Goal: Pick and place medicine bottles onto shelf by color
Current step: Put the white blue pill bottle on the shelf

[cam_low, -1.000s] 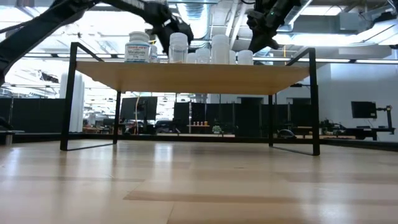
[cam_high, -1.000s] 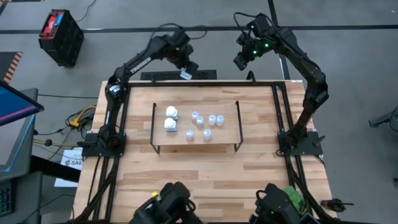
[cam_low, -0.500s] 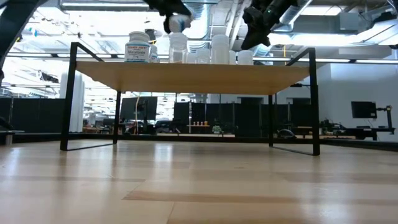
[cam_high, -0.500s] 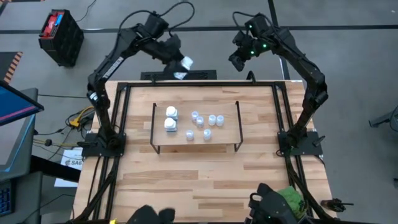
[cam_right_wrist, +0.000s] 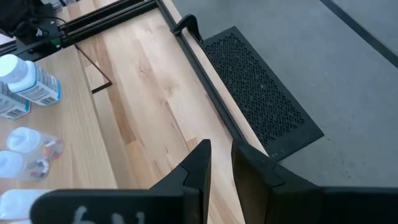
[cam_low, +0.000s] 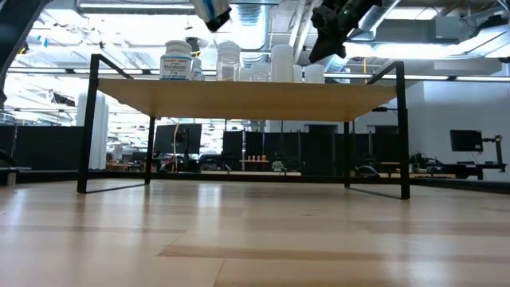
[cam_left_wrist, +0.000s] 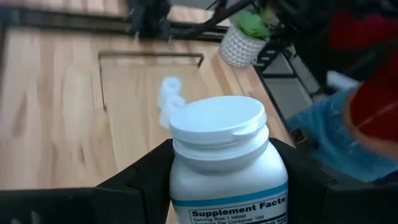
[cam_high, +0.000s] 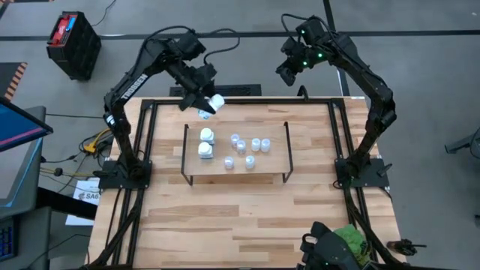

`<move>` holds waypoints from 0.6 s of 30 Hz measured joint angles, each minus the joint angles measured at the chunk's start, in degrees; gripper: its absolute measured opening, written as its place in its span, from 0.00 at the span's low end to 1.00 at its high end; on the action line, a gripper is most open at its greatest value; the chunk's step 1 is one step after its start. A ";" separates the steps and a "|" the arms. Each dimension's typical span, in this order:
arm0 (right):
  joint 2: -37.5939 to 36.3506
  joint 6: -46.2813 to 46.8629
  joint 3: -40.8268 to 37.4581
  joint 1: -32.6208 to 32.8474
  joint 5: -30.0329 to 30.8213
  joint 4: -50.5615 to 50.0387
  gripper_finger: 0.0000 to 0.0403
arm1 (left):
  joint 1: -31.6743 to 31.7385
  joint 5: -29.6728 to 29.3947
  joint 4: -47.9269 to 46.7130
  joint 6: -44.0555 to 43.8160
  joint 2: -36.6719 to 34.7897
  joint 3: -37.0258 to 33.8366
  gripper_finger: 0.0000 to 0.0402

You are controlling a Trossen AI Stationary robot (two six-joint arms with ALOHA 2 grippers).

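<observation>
My left gripper (cam_high: 204, 97) hangs above the table's far edge, just beyond the shelf's far left corner, shut on a white medicine bottle (cam_left_wrist: 217, 124) with a flip cap. The shelf (cam_high: 270, 166), a light-wood board on black legs, bears two chunky white bottles (cam_high: 206, 143) standing at its left. Several small pale-topped bottles (cam_high: 247, 148) stand at its middle. In the low view they stand on the board (cam_low: 247, 100). My right gripper (cam_right_wrist: 221, 163) hovers beyond the table's far edge, behind the shelf's right end. Its fingers stand a narrow gap apart with nothing between them. My left gripper pinches the bottle's body (cam_left_wrist: 186, 186) just below the cap between its two fingers (cam_left_wrist: 146, 183), one on each side. The bottle lies across the fingers, its cap tipped back toward the wrist. It is lifted clear and tilted, cap slanting up.
A green plant in a white pot (cam_high: 349, 244) sits at the table's near right corner. Black rails (cam_high: 240, 101) frame the tabletop. A black perforated plate (cam_right_wrist: 261, 93) lies beyond the far edge. Bare wood lies in front of the shelf (cam_high: 247, 210).
My left gripper has risen with the white bottle from shelf height to well above it. It has rolled its wrist and come from beyond the far edge toward the shelf's far left corner. The bottle has turned with it. The gripper stays shut on it.
</observation>
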 joint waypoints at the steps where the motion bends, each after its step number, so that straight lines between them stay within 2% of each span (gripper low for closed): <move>1: 0.00 -0.05 0.00 -0.02 0.00 -0.05 0.21 | -0.58 0.01 0.10 2.26 -0.69 0.00 0.51; 5: 0.02 -0.85 0.00 0.16 0.10 -0.04 0.21 | -2.54 -0.54 0.05 6.11 -4.54 0.06 0.51; 11: -1.18 -1.79 -0.04 1.64 0.09 -2.02 0.21 | -7.17 -4.95 0.17 8.04 -11.22 -0.14 0.51; 14: -3.56 -1.32 -0.03 3.10 -1.07 -3.10 0.21 | -9.70 -4.98 0.17 10.80 -15.02 -4.25 0.51; 18: -8.95 1.01 -0.03 7.02 -1.36 -3.32 0.21 | -11.98 -3.18 0.37 12.41 -20.75 -14.73 0.51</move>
